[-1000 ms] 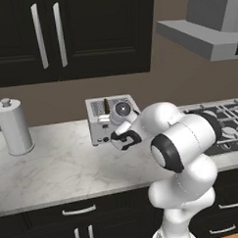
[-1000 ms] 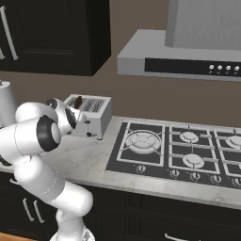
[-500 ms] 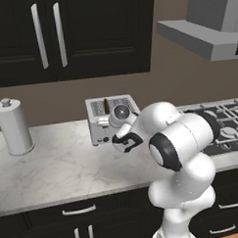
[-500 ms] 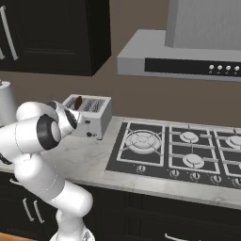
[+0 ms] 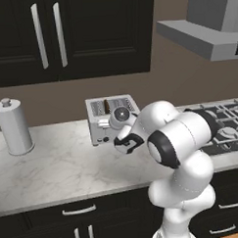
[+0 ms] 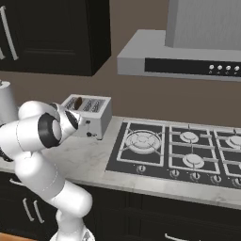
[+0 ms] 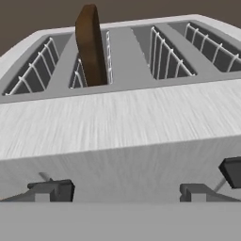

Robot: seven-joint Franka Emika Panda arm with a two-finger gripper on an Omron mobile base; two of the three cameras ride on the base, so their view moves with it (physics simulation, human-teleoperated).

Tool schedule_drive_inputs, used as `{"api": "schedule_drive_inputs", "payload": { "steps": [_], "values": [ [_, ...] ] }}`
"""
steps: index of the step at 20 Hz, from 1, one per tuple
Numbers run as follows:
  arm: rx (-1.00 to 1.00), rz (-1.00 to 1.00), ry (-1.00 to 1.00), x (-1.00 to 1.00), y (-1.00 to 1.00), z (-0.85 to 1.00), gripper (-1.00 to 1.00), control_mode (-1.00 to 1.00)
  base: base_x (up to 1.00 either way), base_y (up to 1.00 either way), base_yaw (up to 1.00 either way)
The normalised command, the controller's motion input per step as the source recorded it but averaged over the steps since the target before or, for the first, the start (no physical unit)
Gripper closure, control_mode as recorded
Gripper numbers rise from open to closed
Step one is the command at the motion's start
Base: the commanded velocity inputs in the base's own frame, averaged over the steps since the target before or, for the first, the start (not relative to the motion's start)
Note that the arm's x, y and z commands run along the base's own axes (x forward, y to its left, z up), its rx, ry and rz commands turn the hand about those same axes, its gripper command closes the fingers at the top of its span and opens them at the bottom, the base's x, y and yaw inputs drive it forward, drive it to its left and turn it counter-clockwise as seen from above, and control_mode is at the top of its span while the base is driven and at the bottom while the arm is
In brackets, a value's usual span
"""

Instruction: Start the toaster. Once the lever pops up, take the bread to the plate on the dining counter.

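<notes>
- The toaster [image 5: 111, 119] stood on the marbled counter [image 5: 59, 167] against the wall, between a white canister [image 5: 13, 126] and the gas hob [image 6: 188, 153].
- The bread [image 7: 92, 44], a dark brown slice, stood upright in the second slot from the left in the hand view, sticking well above the top; the other slots were bare.
- The gripper [image 5: 126, 140] hung just in front of the toaster's front face, its fingers spread wide and holding nothing.
- In the hand view the dark levers [image 7: 52, 190] sat low on that face, close ahead.
- The step in hand looked like starting the toaster: a lever had not visibly been pressed.
- The next move would call for keeping a fingertip at the lever serving the bread's slot and pushing down.
</notes>
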Motion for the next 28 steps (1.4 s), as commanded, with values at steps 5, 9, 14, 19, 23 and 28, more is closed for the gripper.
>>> {"api": "schedule_drive_inputs", "payload": {
  "steps": [5,9,14,19,23,28],
  "values": [
    [0.0,0.0,0.0,0.0,0.0,-0.15,-1.0,-1.0,0.0,0.0,0.0],
    [0.0,0.0,0.0,0.0,0.0,-0.16,-1.0,-1.0,0.0,0.0,0.0],
    [0.0,0.0,0.0,-0.01,0.0,-0.15,-1.0,-1.0,0.0,0.0,0.0],
    [0.0,0.0,0.0,-0.09,0.0,-0.14,-1.0,-1.0,0.0,0.0,0.0],
    [0.0,0.0,0.0,-0.09,0.0,-0.12,-1.0,-1.0,0.0,0.0,0.0],
    [0.0,0.0,0.0,-0.02,0.0,-0.07,-1.0,-1.0,0.0,0.0,0.0]
  ]
}}
